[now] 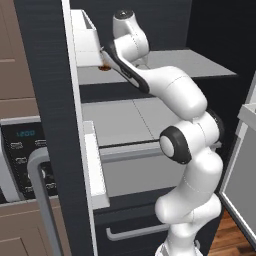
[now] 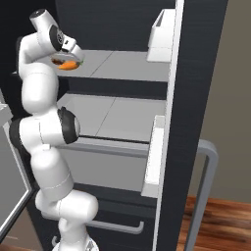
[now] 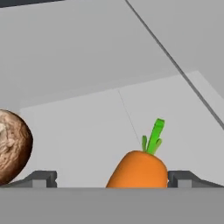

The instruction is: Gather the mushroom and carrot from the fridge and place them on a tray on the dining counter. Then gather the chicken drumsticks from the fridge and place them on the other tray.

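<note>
The fridge (image 1: 45,75) stands open and my arm reaches onto its upper shelf (image 1: 200,62). In the hand view the orange carrot (image 3: 139,168) with its green top lies close in front, between my spread fingertips (image 3: 181,178) and nearer the right one. The brown mushroom (image 3: 13,146) sits to its left, outside the left fingertip. My gripper (image 3: 111,179) is open with nothing pinched. From the right base view the carrot (image 2: 68,64) shows just under the hand (image 2: 72,53). In the left base view a brown bit of the mushroom (image 1: 104,66) peeks beside the hand.
White door bins (image 1: 85,37) (image 2: 162,29) hang on the open doors at either side of the arm. A lower shelf (image 1: 125,120) and a drawer with a grey bar handle (image 1: 135,231) sit beneath. The black oven panel (image 1: 20,150) is at far left.
</note>
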You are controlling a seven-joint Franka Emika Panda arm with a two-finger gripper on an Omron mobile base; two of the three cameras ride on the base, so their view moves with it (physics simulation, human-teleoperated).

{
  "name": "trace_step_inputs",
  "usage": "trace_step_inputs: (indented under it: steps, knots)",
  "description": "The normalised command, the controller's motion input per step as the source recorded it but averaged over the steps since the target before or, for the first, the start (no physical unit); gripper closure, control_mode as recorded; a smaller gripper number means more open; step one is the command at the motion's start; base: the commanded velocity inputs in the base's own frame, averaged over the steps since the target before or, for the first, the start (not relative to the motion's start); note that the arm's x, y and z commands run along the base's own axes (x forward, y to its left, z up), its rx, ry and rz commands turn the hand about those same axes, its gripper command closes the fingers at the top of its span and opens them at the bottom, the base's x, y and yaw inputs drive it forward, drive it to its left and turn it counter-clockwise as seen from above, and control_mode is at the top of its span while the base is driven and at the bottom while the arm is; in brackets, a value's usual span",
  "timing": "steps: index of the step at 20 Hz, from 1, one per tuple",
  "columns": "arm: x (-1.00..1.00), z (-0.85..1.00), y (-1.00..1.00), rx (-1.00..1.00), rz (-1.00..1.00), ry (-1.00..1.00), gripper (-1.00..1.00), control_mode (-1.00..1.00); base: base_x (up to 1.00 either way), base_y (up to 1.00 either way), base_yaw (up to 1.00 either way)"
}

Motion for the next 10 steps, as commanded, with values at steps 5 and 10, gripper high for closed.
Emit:
trace_step_inputs:
  steps: [5, 10]
  knots:
    - [-0.09, -0.24, 0.0, 0.0, -0.09, 0.0, -1.0, -1.0, 0.0, 0.0, 0.0]
    - [-0.02, -0.18, 0.0, 0.0, -0.09, 0.0, -1.0, -1.0, 0.0, 0.0, 0.0]
